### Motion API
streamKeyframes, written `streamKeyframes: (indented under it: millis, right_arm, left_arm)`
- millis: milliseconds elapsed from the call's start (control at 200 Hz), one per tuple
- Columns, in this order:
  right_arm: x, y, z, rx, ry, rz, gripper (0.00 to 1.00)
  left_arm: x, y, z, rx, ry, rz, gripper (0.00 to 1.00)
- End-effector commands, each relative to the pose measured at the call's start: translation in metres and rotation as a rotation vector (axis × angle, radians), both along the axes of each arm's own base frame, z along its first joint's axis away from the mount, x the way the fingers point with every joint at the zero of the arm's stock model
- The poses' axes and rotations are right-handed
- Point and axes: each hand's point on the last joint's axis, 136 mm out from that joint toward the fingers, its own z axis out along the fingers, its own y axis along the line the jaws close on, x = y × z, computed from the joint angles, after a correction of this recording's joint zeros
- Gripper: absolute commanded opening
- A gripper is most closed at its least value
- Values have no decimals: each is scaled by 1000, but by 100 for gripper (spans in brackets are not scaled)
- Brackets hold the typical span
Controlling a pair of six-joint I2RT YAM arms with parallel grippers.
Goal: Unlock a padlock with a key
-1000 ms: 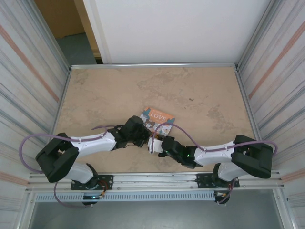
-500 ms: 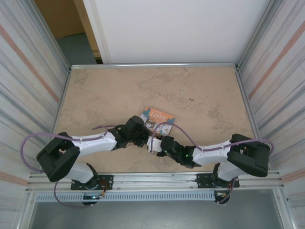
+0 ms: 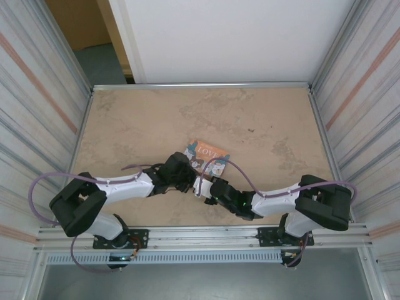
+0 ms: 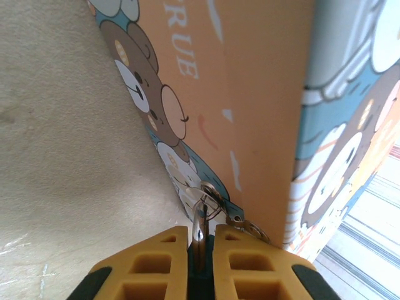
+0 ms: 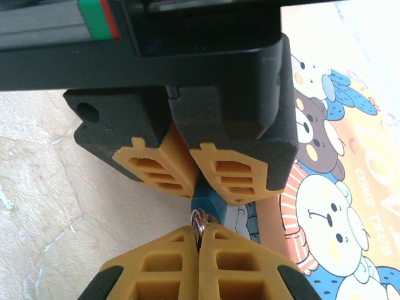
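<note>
Top external view, your items listed from left to right.

1. Left arm. The shoulder block sits low at the left by the rail. The white forearm lies nearly flat and reaches right toward the middle of the table (image 3: 156, 119). The wrist turns the left gripper (image 3: 187, 180) toward the other arm.

2. Left gripper, from your left wrist view. The yellow fingers (image 4: 156, 262) are drawn narrow, leaving only a slim slot. The padlock (image 4: 199, 226) is pinched in that slot, and its pale metal loop pokes out past the tips toward the box. A small ring (image 4: 211, 192) sits at the loop. You cannot tell whether the two are linked.

3. Padlock's place. It is low at table centre, between the two grippers and just beside the near corner of the box. In your right wrist view, the dark blue body shows between the left pads, with its end clear of them.

4. Right gripper (image 5: 200, 236). The fingers are pressed together with no gap. A small pale metal key (image 5: 199, 220) is nipped at the tips and touches the end of the padlock.

5. LOVE box (image 3: 209, 151). It is orange and teal with cartoon bears and lies flat just beyond both grippers.

6. Right arm. The shoulder block is low at the right. The forearm lies nearly flat and reaches left, so the wrist faces the left gripper tip to tip.
</note>
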Motion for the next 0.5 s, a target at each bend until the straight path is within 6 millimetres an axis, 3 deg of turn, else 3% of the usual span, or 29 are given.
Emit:
streamKeyframes:
  millis: [0, 316, 496]
  right_arm:
    - [8, 12, 17, 140, 51, -49, 0]
    - [30, 5, 36, 471, 298, -203, 0]
    - [38, 1, 35, 598, 416, -273, 0]
  left_arm:
    - [-3, -18, 13, -60, -7, -27, 0]
    - [-6, -21, 10, -63, -11, -9, 0]
    - [-7, -27, 8, -66, -12, -11, 0]
